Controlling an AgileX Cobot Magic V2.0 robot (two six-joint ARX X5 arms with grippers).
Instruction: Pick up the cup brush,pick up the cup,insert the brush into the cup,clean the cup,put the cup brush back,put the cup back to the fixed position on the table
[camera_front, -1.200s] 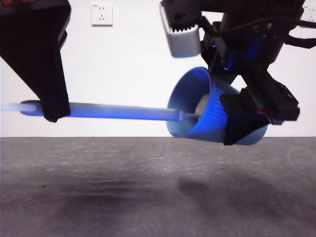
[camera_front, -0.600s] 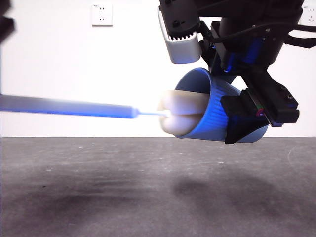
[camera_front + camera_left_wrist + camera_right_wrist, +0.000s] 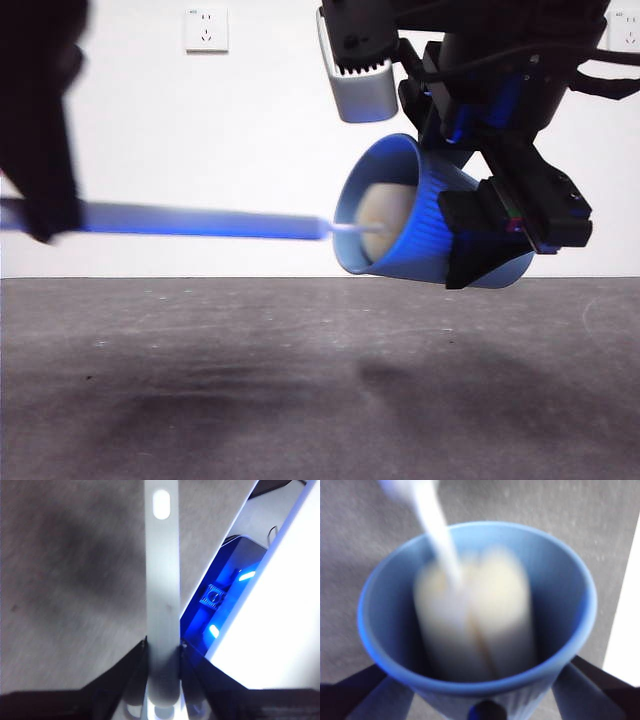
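the table (image 3: 300, 400) lies bare and grey below, with both task things held well above it. the cup (image 3: 420, 215) hangs tipped on its side, mouth toward the brush, base pinched between the jaws of the right gripper (image 3: 510, 235). the cup brush (image 3: 200, 220) runs nearly level, its long axis in line with the cup's, handle clamped in the left gripper (image 3: 162, 652) (dark and blurred at the front view's edge). its sponge head (image 3: 475, 625) sits inside the cup, past the rim. scrubbing, i judge, turns on strokes along that shared axis, driven by the left arm.
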